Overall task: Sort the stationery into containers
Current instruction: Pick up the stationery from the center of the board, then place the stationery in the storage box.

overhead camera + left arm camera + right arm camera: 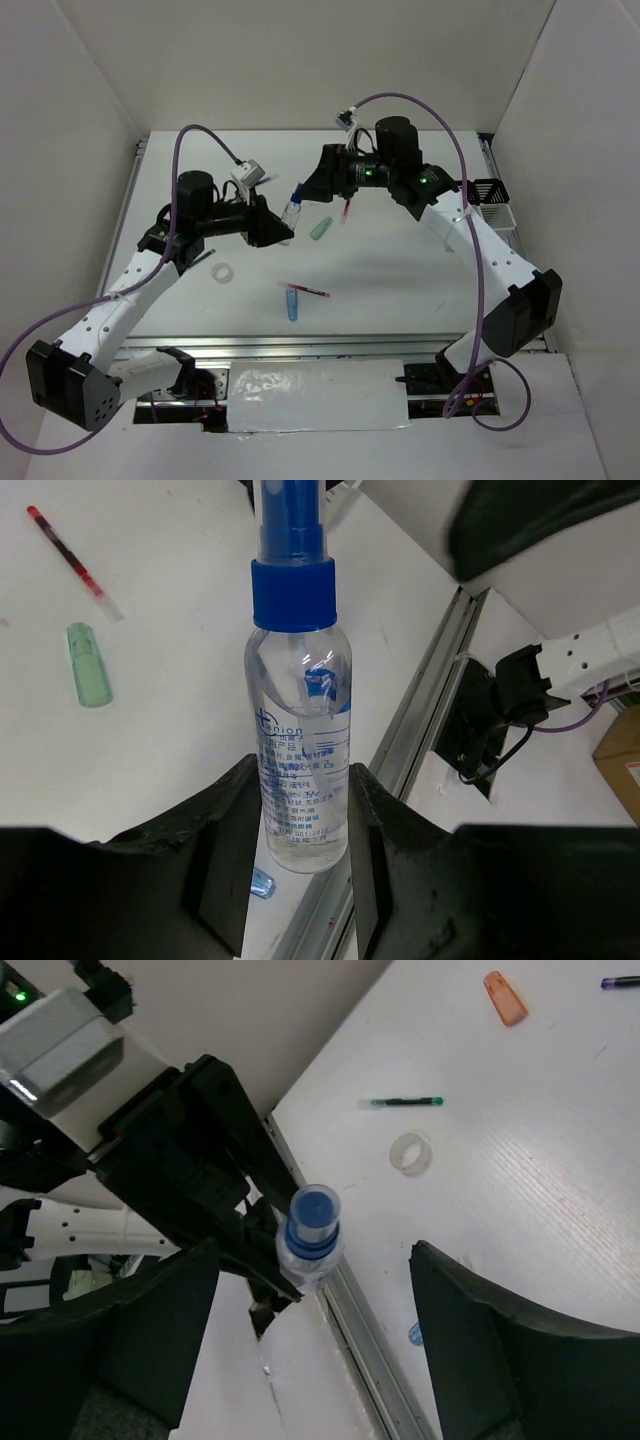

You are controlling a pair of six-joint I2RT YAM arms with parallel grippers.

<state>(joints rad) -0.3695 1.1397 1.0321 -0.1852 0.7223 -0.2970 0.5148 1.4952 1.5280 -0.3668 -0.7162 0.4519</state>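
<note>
My left gripper (281, 231) is shut on the blue-capped clear bottle (291, 212) and holds it above the table; in the left wrist view the bottle (298, 730) stands between the two fingers (225, 830). My right gripper (312, 188) is open, its jaws wide on either side of the bottle's cap (314, 1218) without touching it. A pale green tube (320, 229) and a red pen (346, 210) lie below them. Another red pen (305, 290) and a blue marker (292, 302) lie nearer. The containers (491, 200) stand at the far right.
A white ring (224, 272) lies at the left, also in the right wrist view (410, 1153). An orange piece (504, 997), a thin dark pen (400, 1103) and a purple-tipped pen (620, 980) lie on the table. A metal rail (420, 715) borders it.
</note>
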